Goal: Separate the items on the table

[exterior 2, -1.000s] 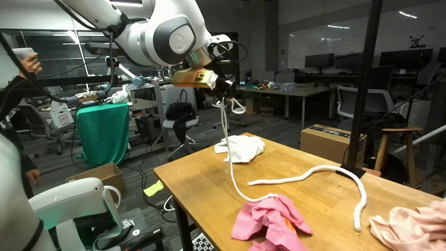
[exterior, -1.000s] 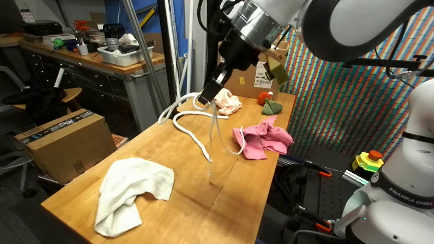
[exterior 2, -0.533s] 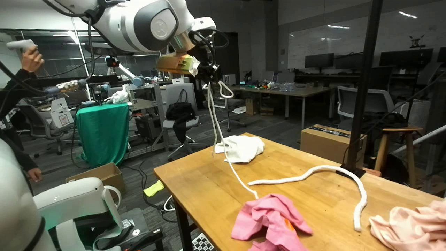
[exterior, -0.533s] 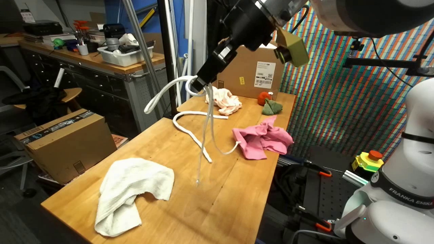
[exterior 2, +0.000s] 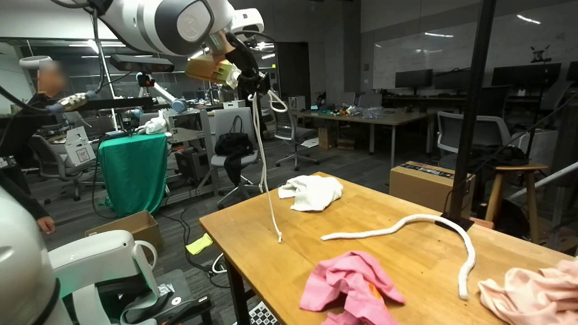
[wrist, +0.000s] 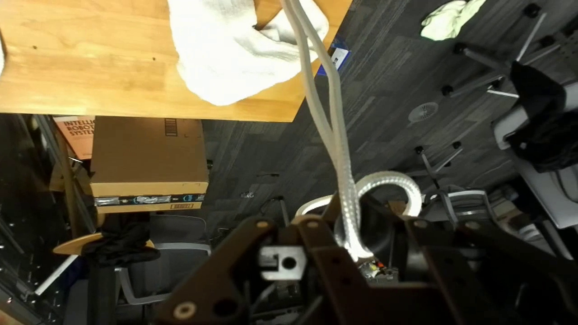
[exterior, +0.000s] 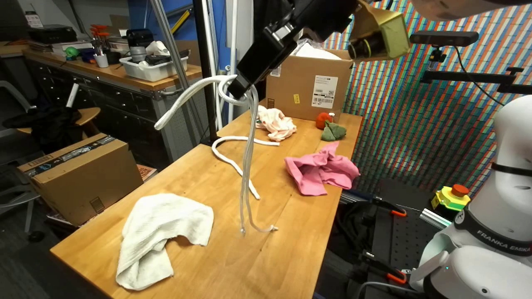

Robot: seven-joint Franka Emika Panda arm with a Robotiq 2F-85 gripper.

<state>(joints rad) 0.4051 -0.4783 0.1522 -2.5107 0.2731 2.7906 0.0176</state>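
wooden bench (exterior: 232,261): white cloth (exterior: 166,218) nearest; then tool (exterior: 239,87), clamped on cord (wrist: 343,167) dangling above it; beyond, loose rope (exterior 2: 420,217) and pink cloth (exterior: 328,170). risk — cord lowered too early may drape across rope and tangle.

In an exterior view the camera looks down along the wooden table (exterior: 286,253) from the end with the white cloth (exterior: 166,224); in an exterior view it faces diagonally back, close to the pink cloth (exterior 2: 347,280), and both share these cloths. The wrist view, upside down, looks from just behind the gripper (exterior: 240,88) and shares the taped cardboard box (wrist: 149,155) with both exterior views.
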